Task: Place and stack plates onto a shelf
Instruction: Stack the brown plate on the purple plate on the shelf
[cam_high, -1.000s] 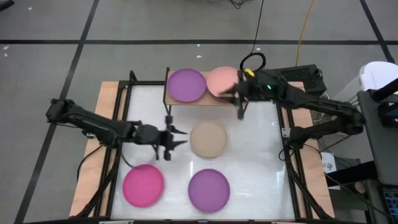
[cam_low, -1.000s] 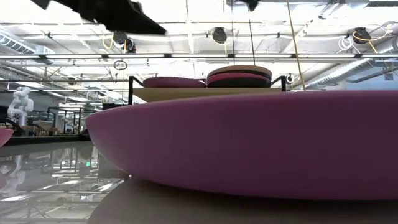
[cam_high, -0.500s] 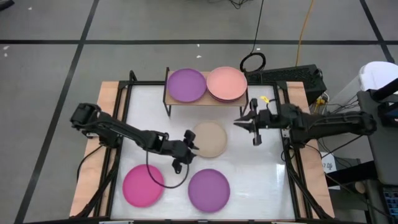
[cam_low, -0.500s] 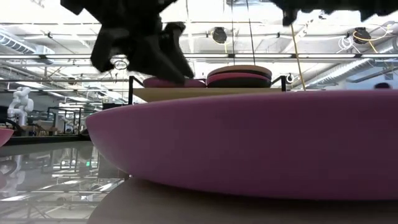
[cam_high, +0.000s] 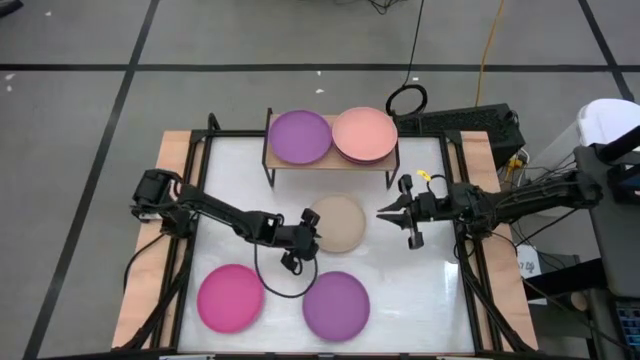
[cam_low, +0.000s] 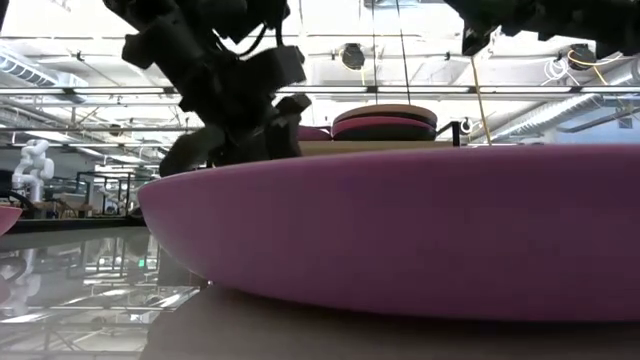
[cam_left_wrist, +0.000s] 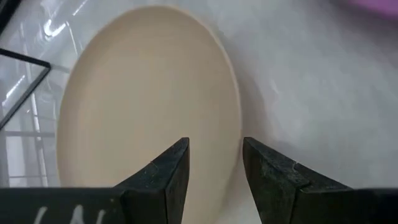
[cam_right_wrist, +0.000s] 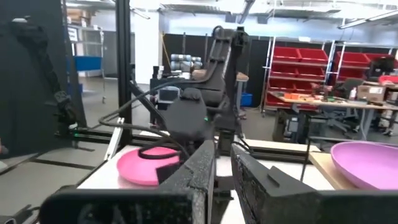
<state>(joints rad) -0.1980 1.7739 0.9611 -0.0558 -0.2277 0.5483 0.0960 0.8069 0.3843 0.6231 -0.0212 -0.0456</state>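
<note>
The beige plate (cam_high: 338, 224) (cam_left_wrist: 143, 93) lies flat on the white table. My left gripper (cam_high: 311, 237) (cam_left_wrist: 214, 158) is low at its left near edge, open, with one finger over the plate and the other over the table beyond the rim; I cannot tell if they touch. My right gripper (cam_high: 382, 212) (cam_right_wrist: 223, 165) hovers right of the beige plate, shut and empty. The shelf (cam_high: 330, 160) at the far side carries a purple plate (cam_high: 300, 135) and a stack topped by a pale pink plate (cam_high: 364, 133).
A magenta plate (cam_high: 230, 297) and a second purple plate (cam_high: 336, 305) lie near the table's near edge; that purple plate fills the low view (cam_low: 400, 230). A black frame (cam_high: 205, 150) edges the table. Bare table (cam_high: 420, 290) lies at the near right.
My left gripper moved right across the table to the beige plate's left near rim and dropped lower. My right gripper pulled back from the pink stack on the shelf toward the near edge and now hangs right of the beige plate. No plate moved.
</note>
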